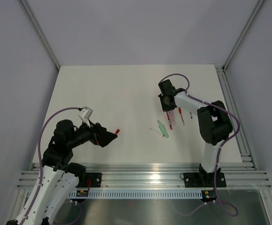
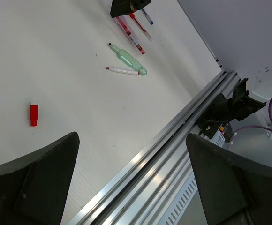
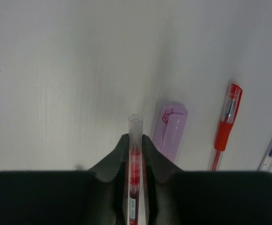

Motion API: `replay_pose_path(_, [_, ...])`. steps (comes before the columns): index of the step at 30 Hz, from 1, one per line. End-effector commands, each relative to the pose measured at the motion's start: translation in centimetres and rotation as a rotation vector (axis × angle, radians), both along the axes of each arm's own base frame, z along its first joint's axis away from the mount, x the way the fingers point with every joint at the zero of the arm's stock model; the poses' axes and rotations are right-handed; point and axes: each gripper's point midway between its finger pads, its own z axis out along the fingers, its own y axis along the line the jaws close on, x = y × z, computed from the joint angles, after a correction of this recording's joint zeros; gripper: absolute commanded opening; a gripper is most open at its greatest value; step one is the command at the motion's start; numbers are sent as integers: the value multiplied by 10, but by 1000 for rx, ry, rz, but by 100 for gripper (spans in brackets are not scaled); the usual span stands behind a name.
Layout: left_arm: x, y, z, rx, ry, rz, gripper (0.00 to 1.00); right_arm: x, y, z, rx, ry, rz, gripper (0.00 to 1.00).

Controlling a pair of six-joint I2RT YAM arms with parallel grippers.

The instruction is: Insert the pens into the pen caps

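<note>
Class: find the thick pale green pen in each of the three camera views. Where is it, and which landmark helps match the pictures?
Top external: the thick pale green plastic pen lies right of centre.
Left wrist: the green pen slants across the upper middle.
Right wrist: not in it.
Shared landmark: the slim red plastic pen, in all three views; in right wrist the red pen lies on the right.
</note>
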Motion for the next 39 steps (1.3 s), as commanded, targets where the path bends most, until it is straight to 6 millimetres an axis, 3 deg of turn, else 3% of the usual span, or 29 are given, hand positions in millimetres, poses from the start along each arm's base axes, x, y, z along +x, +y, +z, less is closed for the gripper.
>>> replay_pose_path(1, [3,2,9,1,-42,15,99,11,-7,8,-27,-19,-31,23])
replay_pose_path(4, [5,2,8,4,-33,21,99,13,-10,15,-25,-42,-48,27])
replay_pose_path(9, [6,4,8,2,-36,29,99,11,-2,43,47,-89,-40,34])
replay_pose_path(10, [7,4,7,4,-31,30,99,7,-1,45,61,-89,-36,34])
replay_pose_path(11, [8,4,5,6,-21,32,99,4,8,62,119,-119,-11,35])
replay_pose_path(12, [9,5,6,5,-24,36,99,-8,10,57,142,-103,10,35])
replay_pose_path(14, [9,5,7,3,-28,38,99,-27,34,74,234,-122,106,35])
replay_pose_path(18, [13,9,8,3,-32,64,99,-92,60,44,243,-6,227,35])
replay_pose_path(21, [14,10,7,1,-32,69,99,-120,70,33,216,53,272,36])
replay_pose_path(29, [18,14,9,-2,-38,94,99,-124,68,7,155,156,228,49])
replay_pose_path(39, [19,14,7,-4,-28,91,99,-127,83,-16,128,238,239,49])
